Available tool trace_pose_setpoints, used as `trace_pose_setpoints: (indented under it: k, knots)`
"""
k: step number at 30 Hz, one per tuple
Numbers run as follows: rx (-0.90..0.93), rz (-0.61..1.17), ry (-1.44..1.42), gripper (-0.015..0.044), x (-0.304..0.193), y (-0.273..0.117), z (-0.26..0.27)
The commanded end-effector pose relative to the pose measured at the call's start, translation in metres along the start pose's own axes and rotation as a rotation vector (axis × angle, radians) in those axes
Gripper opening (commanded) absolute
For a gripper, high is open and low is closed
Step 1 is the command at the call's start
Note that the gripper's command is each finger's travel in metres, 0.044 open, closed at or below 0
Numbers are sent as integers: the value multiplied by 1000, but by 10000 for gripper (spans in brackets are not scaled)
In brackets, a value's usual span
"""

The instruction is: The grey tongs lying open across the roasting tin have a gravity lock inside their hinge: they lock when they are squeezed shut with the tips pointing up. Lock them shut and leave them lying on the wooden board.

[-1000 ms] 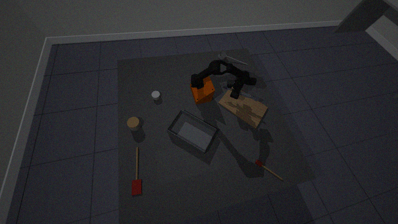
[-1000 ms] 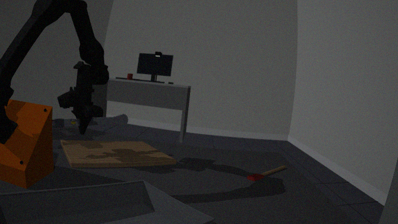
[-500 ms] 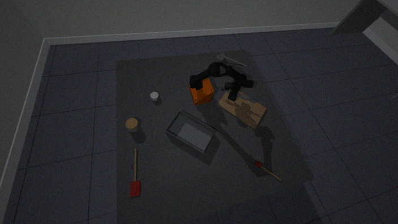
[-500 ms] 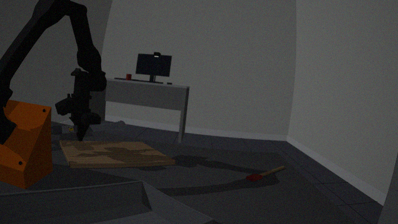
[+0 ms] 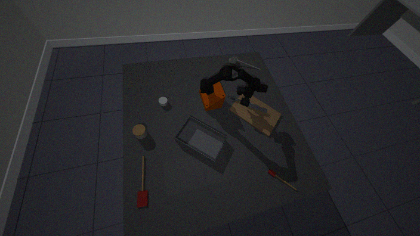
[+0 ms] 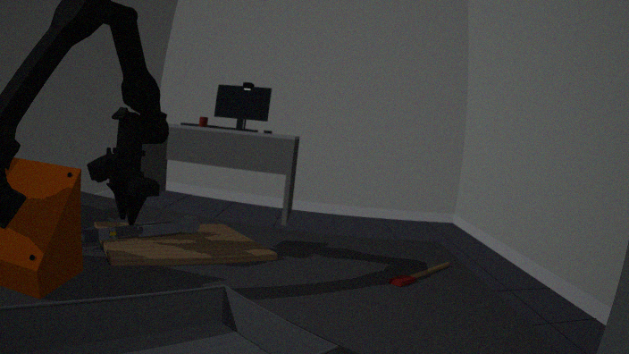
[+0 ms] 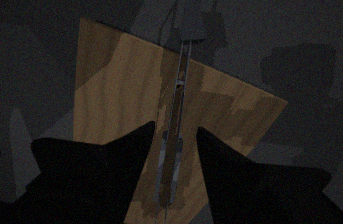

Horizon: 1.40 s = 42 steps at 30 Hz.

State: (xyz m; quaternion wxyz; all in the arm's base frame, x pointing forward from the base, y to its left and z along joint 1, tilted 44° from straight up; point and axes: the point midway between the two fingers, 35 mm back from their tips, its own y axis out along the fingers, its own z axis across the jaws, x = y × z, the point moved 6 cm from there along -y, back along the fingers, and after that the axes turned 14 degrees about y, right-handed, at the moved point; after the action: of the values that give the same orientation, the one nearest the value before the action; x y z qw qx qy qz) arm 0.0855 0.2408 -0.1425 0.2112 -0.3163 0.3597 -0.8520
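The grey tongs (image 5: 259, 108) (image 6: 166, 228) (image 7: 192, 27) lie on their length over the wooden board (image 5: 274, 117) (image 6: 195, 259) (image 7: 102, 100), with one end past its edge. Their two arms look close together, nearly parallel, with a narrow gap in the wrist view. The lock inside the hinge is hidden. My gripper (image 6: 127, 221) (image 7: 176, 128) points down just over the tongs. Its fingers are apart, one on each side of the tongs, with a gap to them. The roasting tin (image 5: 198, 153) (image 6: 115, 322) holds no tongs.
The arm's orange base stands beside the board. A small red-headed tool (image 5: 283, 181) (image 6: 419, 274) and a larger one (image 5: 142, 198) lie on the mat. A white jar (image 5: 163, 101) and a tan-topped jar (image 5: 139, 131) stand left of the tin.
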Motion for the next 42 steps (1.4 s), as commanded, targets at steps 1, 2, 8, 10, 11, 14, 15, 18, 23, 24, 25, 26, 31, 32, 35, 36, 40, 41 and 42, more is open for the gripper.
trace_pose_setpoints:
  k: [1, 2, 8, 10, 11, 14, 15, 18, 23, 24, 25, 26, 31, 32, 35, 36, 40, 41, 42]
  knots:
    - [-1, 0, 0, 296, 0, 0, 0]
    - [-1, 0, 0, 323, 0, 0, 0]
    - [-1, 0, 0, 440, 0, 0, 0]
    - [-1, 0, 0, 440, 2, -2, 0]
    - [-2, 0, -1, 440, 5, -7, -1]
    - [-6, 2, -4, 440, 27, -31, -5]
    - [-7, 2, -6, 440, 37, -41, -6]
    - [-7, -1, -10, 440, 80, -74, -8]
    - [6, -12, -14, 440, 148, -110, -2]
    - [7, -12, -14, 440, 151, -111, -1]
    - [7, -12, -14, 440, 151, -111, -1]
    - [7, -12, -14, 440, 151, -111, -1]
    - [7, -10, -15, 440, 151, -116, -2]
    - [6, -9, -16, 440, 150, -122, -2]
    - [5, -2, -21, 440, 149, -145, -2]
    - [5, 1, -24, 440, 150, -154, -1]
    - [4, 3, -25, 440, 150, -161, -1]
    - [4, 3, -25, 440, 150, -161, -1]
    - [4, 3, -25, 440, 150, -161, -1]
